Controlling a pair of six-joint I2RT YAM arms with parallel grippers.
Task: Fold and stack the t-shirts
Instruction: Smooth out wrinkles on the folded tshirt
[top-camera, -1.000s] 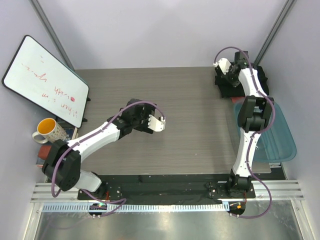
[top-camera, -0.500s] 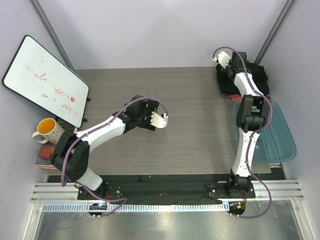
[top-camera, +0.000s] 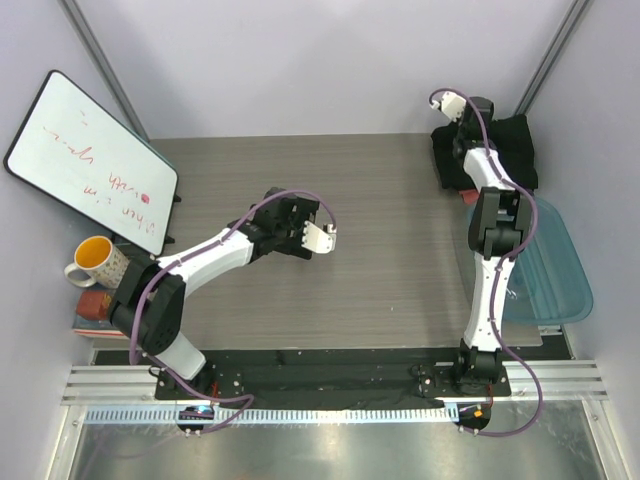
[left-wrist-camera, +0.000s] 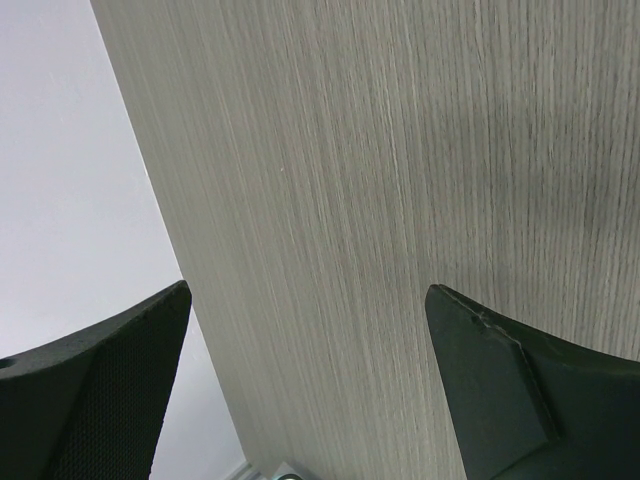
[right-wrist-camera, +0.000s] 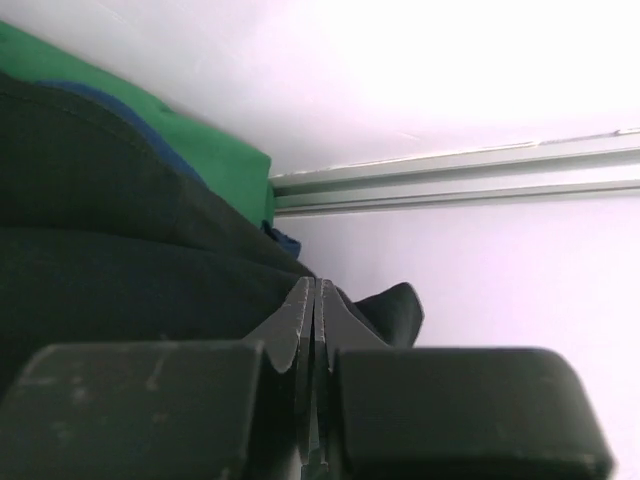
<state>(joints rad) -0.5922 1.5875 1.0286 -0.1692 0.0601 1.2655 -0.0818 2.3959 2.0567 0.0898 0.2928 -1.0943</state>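
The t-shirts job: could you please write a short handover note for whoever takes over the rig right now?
Left gripper: open, holding nothing, over bare table.
Right gripper: shut, apparently pinching an edge of the black t-shirt at the table's far right corner.
T-shirts: folded and stacked in that corner. A green t-shirt and a blue one show past the black; a red one also shows under its near edge.
Done: t-shirts folded and stacked, the black one on top.
Left: finish neatening the black t-shirt on the stack, then withdraw the right arm.
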